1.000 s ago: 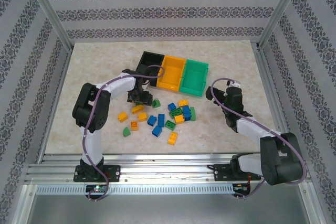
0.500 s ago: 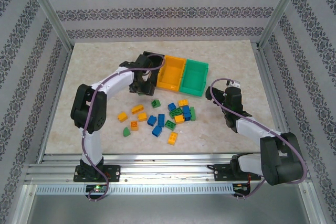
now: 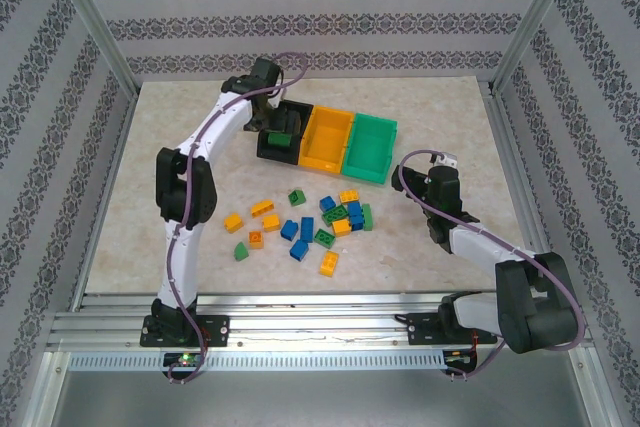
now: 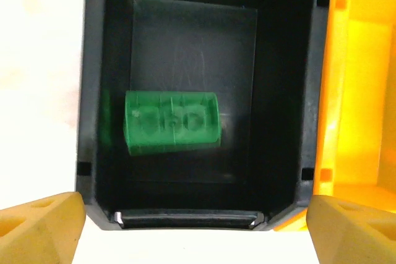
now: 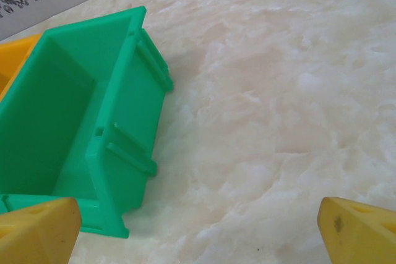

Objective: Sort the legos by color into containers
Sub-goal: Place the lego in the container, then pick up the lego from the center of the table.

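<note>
The left gripper (image 4: 197, 217) hangs over the black bin (image 4: 91, 91), its fingers spread wide and holding nothing. One green brick (image 4: 172, 122) lies inside that bin, and the marks on its face are too blurred to read. The right gripper (image 5: 198, 233) is spread and empty, just right of the green bin (image 5: 62, 109). Loose legos (image 3: 320, 222) lie scattered on the table (image 3: 180, 117), on the near side of the bins.

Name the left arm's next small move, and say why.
Probably move the left gripper back toward the loose legos and leave the green brick. It lies in the black bin, where the gripper has just let go of it, and the gripper hangs open right above it.
</note>
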